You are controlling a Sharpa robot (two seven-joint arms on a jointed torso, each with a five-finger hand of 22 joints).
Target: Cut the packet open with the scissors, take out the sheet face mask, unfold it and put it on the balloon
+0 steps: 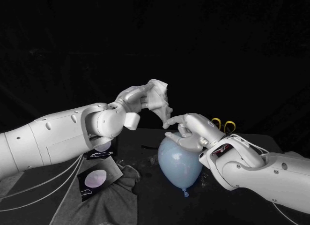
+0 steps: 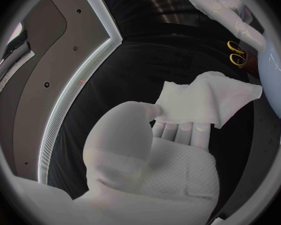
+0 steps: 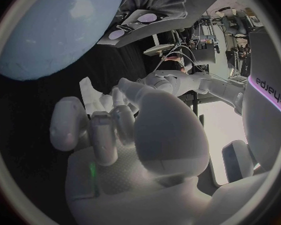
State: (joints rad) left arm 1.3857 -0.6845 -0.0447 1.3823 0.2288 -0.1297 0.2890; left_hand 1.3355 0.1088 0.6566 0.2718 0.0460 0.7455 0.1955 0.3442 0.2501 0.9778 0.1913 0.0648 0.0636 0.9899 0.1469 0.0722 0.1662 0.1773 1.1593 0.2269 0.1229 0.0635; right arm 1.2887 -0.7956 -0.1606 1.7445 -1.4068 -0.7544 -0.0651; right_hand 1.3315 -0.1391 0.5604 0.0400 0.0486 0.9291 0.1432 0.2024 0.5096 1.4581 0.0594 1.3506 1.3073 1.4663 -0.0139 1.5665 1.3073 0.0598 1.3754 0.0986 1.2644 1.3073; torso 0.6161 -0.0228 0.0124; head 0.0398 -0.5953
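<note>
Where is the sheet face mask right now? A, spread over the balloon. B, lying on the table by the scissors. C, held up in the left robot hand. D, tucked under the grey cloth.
C: the left robot hand holds the white sheet face mask up in the air, and the blue balloon has no mask draped on it.

Grey cloth [image 1: 121, 201]: you find it rumpled on the black table [image 1: 147, 143], toward the table's near left corner. Black backdrop [image 1: 155, 42]: you see it rising behind the table's far edge, plain and dark.
</note>
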